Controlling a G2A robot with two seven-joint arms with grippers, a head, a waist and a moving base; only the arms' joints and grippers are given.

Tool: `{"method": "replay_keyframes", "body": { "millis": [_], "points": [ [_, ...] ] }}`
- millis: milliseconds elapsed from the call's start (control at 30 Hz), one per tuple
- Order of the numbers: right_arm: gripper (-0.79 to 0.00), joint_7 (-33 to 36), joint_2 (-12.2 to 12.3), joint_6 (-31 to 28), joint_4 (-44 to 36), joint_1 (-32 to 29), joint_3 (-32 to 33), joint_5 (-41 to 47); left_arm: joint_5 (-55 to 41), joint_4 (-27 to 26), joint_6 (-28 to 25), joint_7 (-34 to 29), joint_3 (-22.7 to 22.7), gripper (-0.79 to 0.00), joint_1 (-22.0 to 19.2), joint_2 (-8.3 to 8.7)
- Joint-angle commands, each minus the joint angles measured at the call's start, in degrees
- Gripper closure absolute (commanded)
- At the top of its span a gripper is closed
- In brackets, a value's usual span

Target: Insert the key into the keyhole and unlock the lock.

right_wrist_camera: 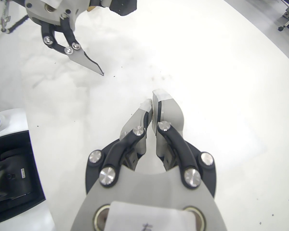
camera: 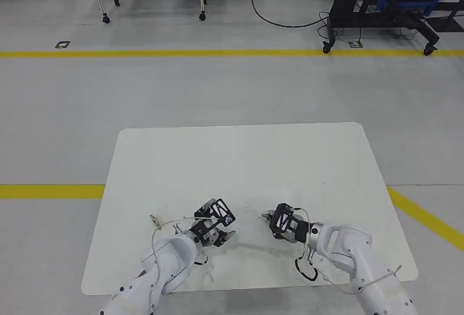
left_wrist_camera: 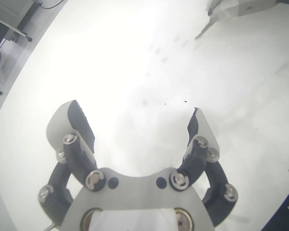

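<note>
Grey floor (camera: 216, 87) with yellow lines surrounds the white bench (camera: 239, 150). By the bench's near edge, a little left of centre, the left tool (left_wrist_camera: 134, 108) hangs with its jaws spread wide, gripping nothing. Just to its right and apart from it, the right tool (right_wrist_camera: 152, 100) is pinched narrow on the key (left_wrist_camera: 205, 28). The key's blade juts from the fingertips toward the left, slanting down at the bench. Whether its tip touches the bench I cannot tell.

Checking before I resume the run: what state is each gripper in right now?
Left gripper: open, empty.
Right gripper: shut on the key.
</note>
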Motion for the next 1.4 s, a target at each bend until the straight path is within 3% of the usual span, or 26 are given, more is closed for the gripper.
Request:
{"method": "replay_keyframes", "body": {
  "millis": [0,267,533,833,933,1100,1200,1367],
  "points": [
    [0.0,-0.3,0.1,-0.4,0.0,0.0,0.0,0.4,0.4,1.1,0.4,-0.1,0.5,-0.785,-0.5,-0.25],
    [0.0,-3.3,0.5,-3.6,1.6,-0.5,2.8,8.3,1.0,3.8,1.4,0.2,1.9,-0.785,-1.8,-1.09],
    [0.0,-6.1,1.3,-7.4,1.8,-2.6,7.0,16.4,-2.0,-0.3,2.9,2.2,-0.5,-0.785,-0.6,-1.15],
    [0.0,-5.9,1.7,-8.4,0.5,-4.0,8.5,16.5,-2.1,-0.4,3.0,2.5,-0.6,-0.785,-0.5,-1.16],
    [0.0,-6.0,1.6,-6.3,0.8,-4.5,8.6,16.7,-3.9,-2.4,3.1,8.5,-1.9,-0.785,1.8,-0.95],
    [0.0,-7.9,1.4,-5.3,3.9,-5.0,8.9,26.0,-18.3,-3.4,-4.5,17.0,-9.4,-0.785,4.3,-0.09],
    [0.0,-7.5,1.4,-7.8,6.2,-4.5,8.3,33.0,-26.3,-4.3,-11.6,20.2,-10.7,-0.785,5.9,0.12],
    [0.0,-2.0,1.4,-13.2,10.6,-2.0,5.3,49.6,-49.2,3.2,-27.6,15.9,-10.7,-0.785,1.9,-0.04]
  ]
}}
